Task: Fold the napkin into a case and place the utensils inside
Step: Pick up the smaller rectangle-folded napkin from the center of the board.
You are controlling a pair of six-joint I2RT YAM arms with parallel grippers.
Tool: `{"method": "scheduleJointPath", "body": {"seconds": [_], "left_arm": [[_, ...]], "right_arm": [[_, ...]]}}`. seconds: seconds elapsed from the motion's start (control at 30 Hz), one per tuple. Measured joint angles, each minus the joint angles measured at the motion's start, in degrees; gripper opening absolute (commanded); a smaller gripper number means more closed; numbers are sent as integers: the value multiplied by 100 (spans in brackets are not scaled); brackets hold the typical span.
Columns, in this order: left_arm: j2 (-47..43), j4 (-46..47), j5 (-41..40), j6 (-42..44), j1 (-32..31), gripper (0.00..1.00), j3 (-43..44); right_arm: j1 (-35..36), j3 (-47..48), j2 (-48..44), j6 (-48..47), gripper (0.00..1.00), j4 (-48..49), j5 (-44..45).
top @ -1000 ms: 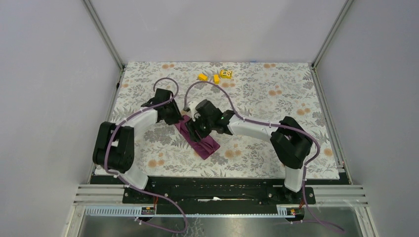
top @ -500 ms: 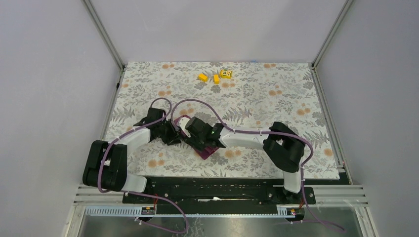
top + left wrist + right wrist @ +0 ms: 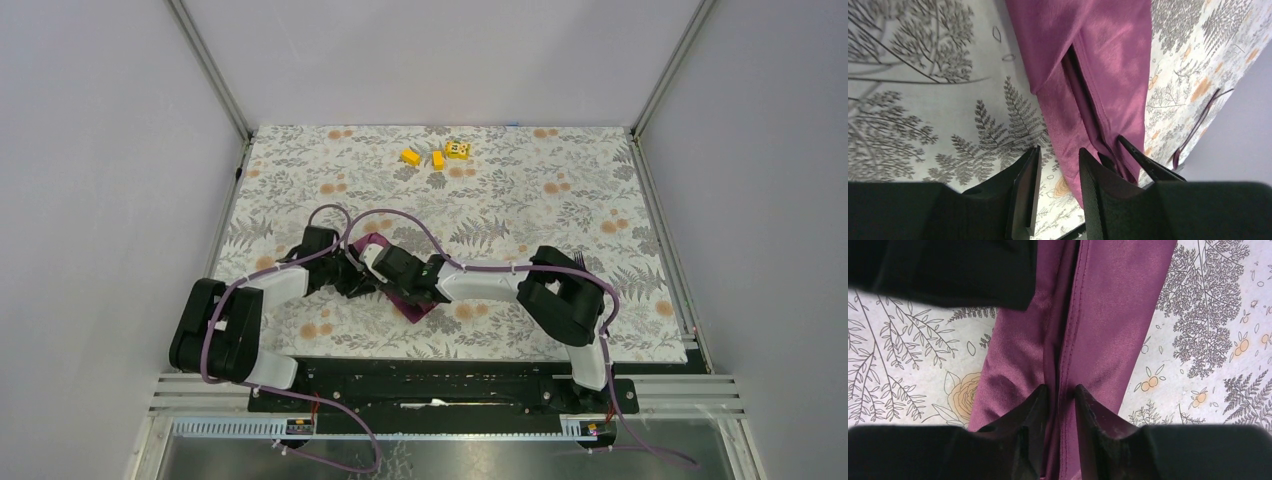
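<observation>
The plum-purple napkin (image 3: 420,306) lies folded into a narrow strip, the case, on the floral tablecloth, mostly under both gripper heads. In the right wrist view the napkin (image 3: 1108,315) shows a stitched hem running lengthwise, and my right gripper (image 3: 1062,389) is closing on that raised fold. My left gripper (image 3: 1060,150) stands open at the napkin's (image 3: 1113,60) left edge, one finger over the cloth and one over bare tablecloth. The right gripper's dark fingertips (image 3: 1148,167) poke in beside it. From above, the left gripper (image 3: 350,276) and the right gripper (image 3: 388,272) nearly touch. The utensils are hidden.
Three small yellow blocks (image 3: 437,156) sit at the far side of the tablecloth (image 3: 560,200). The left gripper's black body (image 3: 948,270) fills the top left of the right wrist view. Purple cables (image 3: 400,215) loop over both arms.
The left gripper has slid toward the near side along the napkin. The right jaws have narrowed onto the hem fold. The left jaws are about as open as before.
</observation>
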Motion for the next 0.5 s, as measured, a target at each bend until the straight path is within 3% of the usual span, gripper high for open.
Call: {"method": "scheduleJointPath", "body": {"seconds": [0.13, 0.27, 0.43, 0.5], "left_arm": [[66, 254, 17, -149, -129, 35, -127], [214, 664, 13, -319, -249, 19, -208], [238, 1019, -46, -494, -313, 2, -417], [232, 1115, -59, -549, -339, 0, -463]], "right_arm": [[13, 0, 0, 13, 14, 28, 50], [17, 0, 0, 68, 0, 46, 48], [17, 61, 0, 254, 0, -9, -46], [20, 105, -13, 374, 0, -35, -149]]}}
